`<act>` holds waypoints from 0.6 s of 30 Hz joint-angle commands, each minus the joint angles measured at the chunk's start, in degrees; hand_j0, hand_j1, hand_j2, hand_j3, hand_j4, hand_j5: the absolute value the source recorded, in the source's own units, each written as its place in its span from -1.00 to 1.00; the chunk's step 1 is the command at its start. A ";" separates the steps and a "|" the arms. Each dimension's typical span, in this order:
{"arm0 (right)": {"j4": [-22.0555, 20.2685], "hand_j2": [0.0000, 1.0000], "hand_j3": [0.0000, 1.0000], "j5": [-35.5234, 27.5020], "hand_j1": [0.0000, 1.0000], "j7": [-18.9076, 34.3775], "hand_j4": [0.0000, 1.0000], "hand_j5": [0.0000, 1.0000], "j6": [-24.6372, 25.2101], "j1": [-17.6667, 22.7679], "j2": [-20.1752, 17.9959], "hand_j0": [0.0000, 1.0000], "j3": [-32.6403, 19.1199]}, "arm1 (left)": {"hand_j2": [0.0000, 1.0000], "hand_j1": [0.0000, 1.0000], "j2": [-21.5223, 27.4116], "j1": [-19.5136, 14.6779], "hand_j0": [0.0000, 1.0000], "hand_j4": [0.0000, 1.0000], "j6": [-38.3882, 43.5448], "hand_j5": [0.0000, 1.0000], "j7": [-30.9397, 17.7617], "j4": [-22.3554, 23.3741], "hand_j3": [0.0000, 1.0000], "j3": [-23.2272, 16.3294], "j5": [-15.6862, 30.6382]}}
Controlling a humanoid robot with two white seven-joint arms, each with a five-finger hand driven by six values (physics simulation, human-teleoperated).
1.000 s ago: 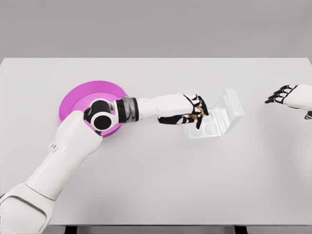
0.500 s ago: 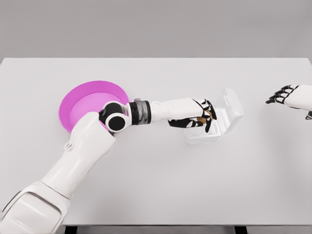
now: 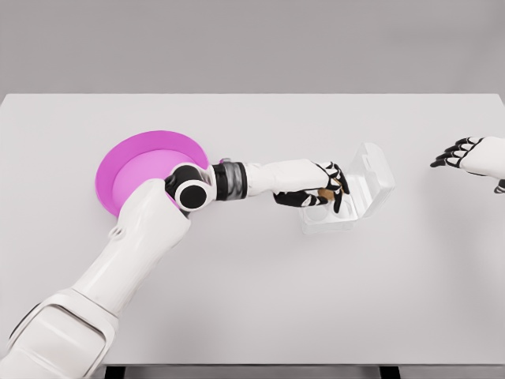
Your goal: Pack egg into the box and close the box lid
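Here, centre-right of frame: left hand [image 3: 319, 188] curled around small brown egg [image 3: 324, 192], directly above clear plastic box [image 3: 347, 197], lid upright. Right hand [image 3: 461, 151] relaxed, far right edge.

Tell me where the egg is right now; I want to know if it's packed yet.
In the head view, the egg sits right of centre, held in the left robot hand over the open clear box, whose lid stands raised.

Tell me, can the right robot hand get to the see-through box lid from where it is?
Probably yes. The right robot hand hovers open at the table's right edge, and only bare white table lies between it and the upright clear plastic lid.
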 commanded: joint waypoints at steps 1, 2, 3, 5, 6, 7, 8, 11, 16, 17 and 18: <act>0.00 1.00 1.00 -0.24 1.00 -0.02 1.00 1.00 0.03 0.00 0.03 1.00 -0.11 | 0.06 0.06 -0.03 0.00 0.06 0.06 0.20 0.06 0.40 0.06 0.06 0.17 -0.44; 0.00 1.00 1.00 -0.24 1.00 -0.02 1.00 1.00 0.03 0.00 -0.05 1.00 -0.11 | 0.11 0.11 -0.03 -0.09 0.11 0.11 0.20 0.11 0.40 0.06 0.11 0.17 -0.44; 0.00 1.00 1.00 -0.24 1.00 -0.02 1.00 1.00 0.03 0.00 0.03 1.00 -0.11 | 0.12 0.12 -0.03 -0.09 0.12 0.12 0.20 0.12 0.40 0.06 0.12 0.17 -0.35; 0.00 1.00 1.00 -0.24 1.00 -0.02 1.00 1.00 0.03 0.00 0.03 1.00 -0.11 | 0.15 0.15 -0.03 -0.09 0.15 0.15 0.20 0.15 0.40 0.06 0.15 0.25 -0.35; 0.00 1.00 1.00 -0.24 1.00 -0.02 1.00 1.00 0.03 0.00 0.03 1.00 -0.11 | 0.16 0.16 -0.03 -0.09 0.16 0.16 0.20 0.16 0.40 0.06 0.16 0.25 -0.35; 0.00 1.00 1.00 -0.24 1.00 -0.02 1.00 1.00 0.03 0.00 0.03 1.00 -0.11 | 0.17 0.17 -0.03 -0.09 0.17 0.17 0.20 0.17 0.40 0.06 0.17 0.25 -0.35; 0.00 1.00 1.00 -0.24 1.00 -0.02 1.00 1.00 0.03 0.00 0.03 1.00 -0.11 | 0.18 0.18 -0.03 -0.09 0.18 0.18 0.20 0.18 0.40 0.06 0.18 0.25 -0.35; 0.00 1.00 1.00 -0.24 1.00 -0.02 1.00 1.00 0.03 0.00 0.03 1.00 -0.11 | 0.25 0.25 -0.03 -0.09 0.25 0.25 0.20 0.25 0.40 0.06 0.25 0.25 -0.35; 0.00 1.00 1.00 -0.24 1.00 -0.02 1.00 1.00 0.03 0.00 0.03 1.00 -0.11 | 0.34 0.34 -0.03 -0.09 0.34 0.34 0.20 0.34 0.40 0.06 0.34 0.34 -0.26; 0.00 1.00 1.00 -0.24 1.00 -0.02 1.00 1.00 0.03 0.00 0.03 1.00 -0.11 | 0.34 0.34 -0.03 -0.09 0.34 0.34 0.20 0.34 0.40 0.06 0.34 0.34 -0.35; 0.00 1.00 1.00 -0.24 1.00 -0.02 1.00 1.00 0.03 0.00 0.03 1.00 -0.11 | 0.35 0.35 -0.03 -0.09 0.35 0.35 0.20 0.35 0.40 0.06 0.35 0.43 -0.35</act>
